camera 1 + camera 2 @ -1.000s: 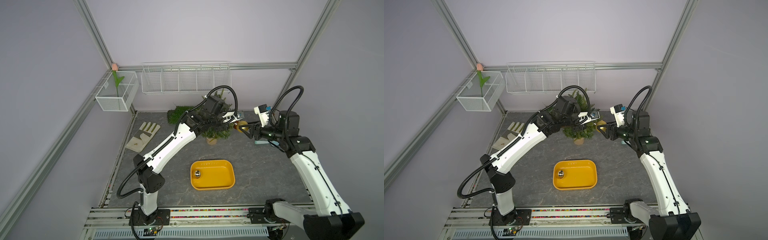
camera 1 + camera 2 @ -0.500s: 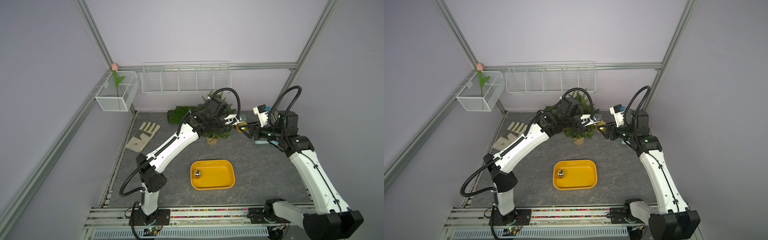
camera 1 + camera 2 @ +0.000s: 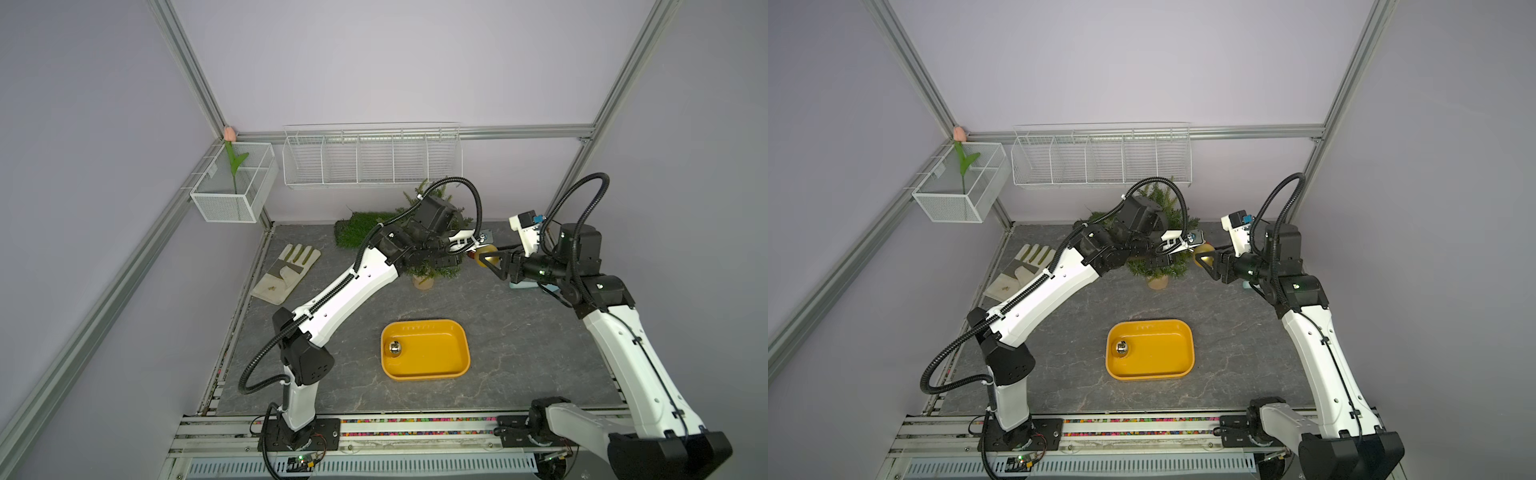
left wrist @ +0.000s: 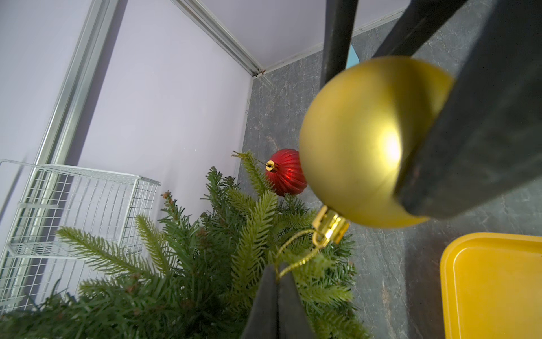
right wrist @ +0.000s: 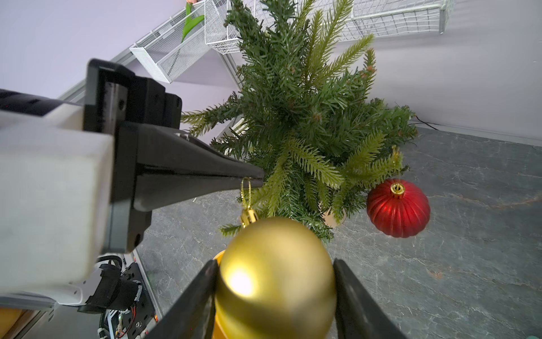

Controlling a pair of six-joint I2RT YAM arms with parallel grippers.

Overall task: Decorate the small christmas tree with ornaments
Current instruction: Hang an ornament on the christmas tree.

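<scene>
Matte gold bauble (image 5: 275, 278) — aloft beside tree (image 5: 308, 102)

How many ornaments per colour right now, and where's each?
Gold ornament: 1, in the right gripper, its cord pinched by the left gripper.
Red ornament: 1, hanging on the small christmas tree.
Silver ornament: 1, in the yellow tray.
Total: 3.

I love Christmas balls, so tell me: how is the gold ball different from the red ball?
The gold ball is smooth and matte; the red ball is ribbed and glossy. The gold ball is clamped in the right gripper, its loop pinched by the left gripper; the red ball hangs from a branch of the small christmas tree. Both have gold caps.
</scene>
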